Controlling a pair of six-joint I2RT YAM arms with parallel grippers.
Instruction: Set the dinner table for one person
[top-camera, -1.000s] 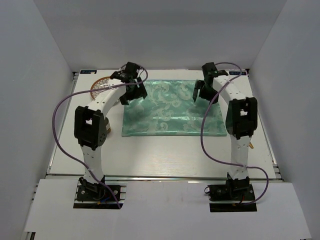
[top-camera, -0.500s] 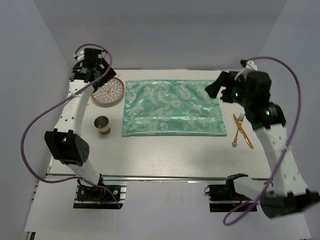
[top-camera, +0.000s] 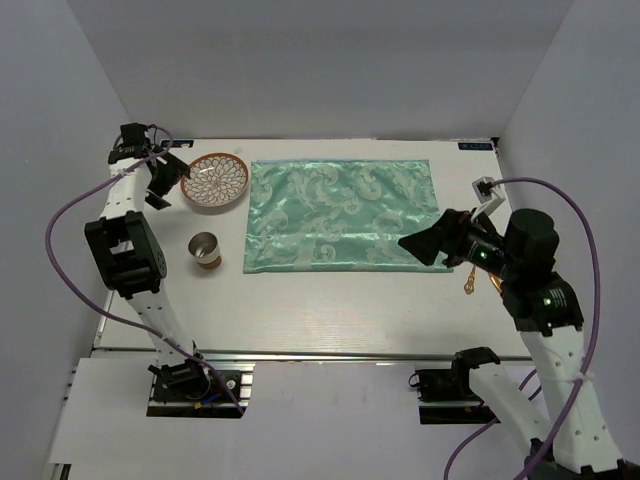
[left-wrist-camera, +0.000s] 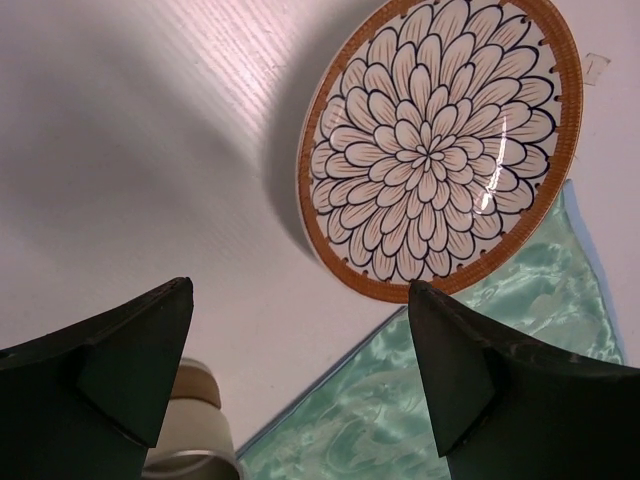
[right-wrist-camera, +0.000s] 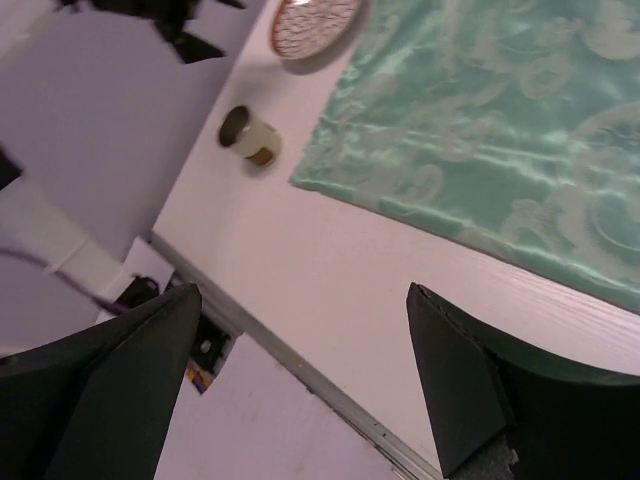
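Both open, empty. The left fingers (left-wrist-camera: 130, 350) hover at the table (top-camera: 300, 300) far-left corner, plate (top-camera: 214, 181) just right of them beside the green mat (top-camera: 340, 215) (left arm clearly nearer); right fingers (right-wrist-camera: 470, 370) over the mat's near-right edge.

Overhead view: gold cutlery (top-camera: 468, 285) largely hidden behind the right arm (top-camera: 540, 290), pieces not distinguishable; left wrist view: cup (left-wrist-camera: 195, 445) cut by the lower edge and partly behind a fingertip (left-wrist-camera: 110, 370); right wrist view: plate (right-wrist-camera: 314, 22) cropped at top, pattern blurred.
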